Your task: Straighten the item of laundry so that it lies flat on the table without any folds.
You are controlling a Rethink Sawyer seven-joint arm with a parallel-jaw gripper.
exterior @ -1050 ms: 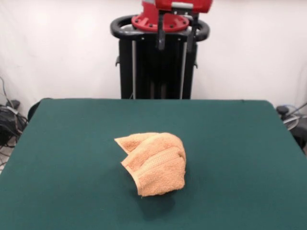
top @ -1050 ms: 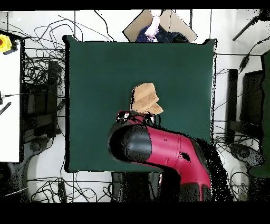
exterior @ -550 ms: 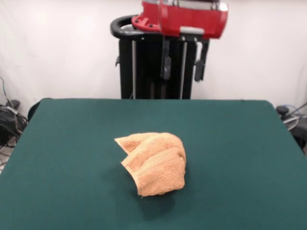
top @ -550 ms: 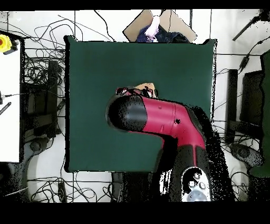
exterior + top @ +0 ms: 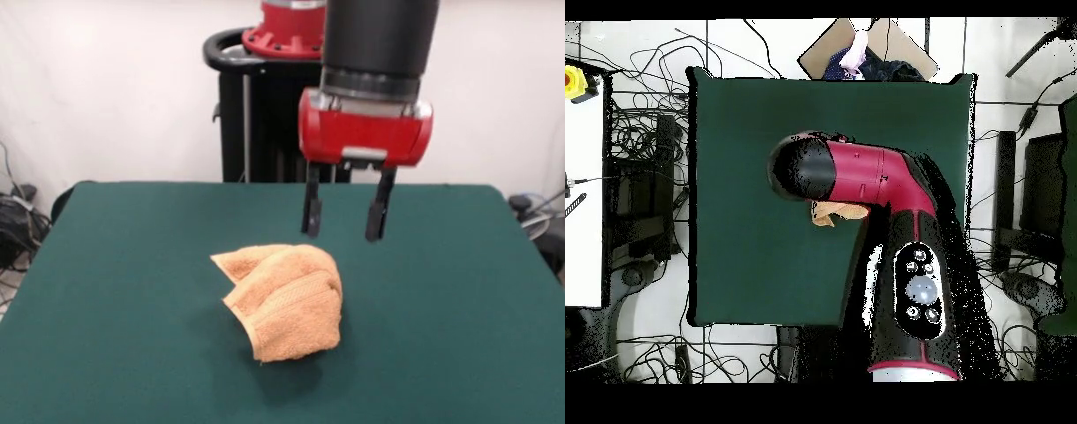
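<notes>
Now the gripper (image 5: 344,219) has swung down over centre frame, jaws wide and empty, poised above the crumpled (untouched) towel (image 5: 284,299).

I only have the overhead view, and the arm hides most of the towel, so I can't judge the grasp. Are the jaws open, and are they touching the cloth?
Observer: In the front view the gripper has its jaws open and empty. It hangs above the towel without touching it.
Operator: Is the towel flat under there?
Observer: No. It is folded over itself into a bunched heap, with a woven band showing on the top layer.
Operator: Where do the jaws sit relative to it?
Observer: In the front view they seem to be over the heap's upper right edge, not its centre.
</notes>
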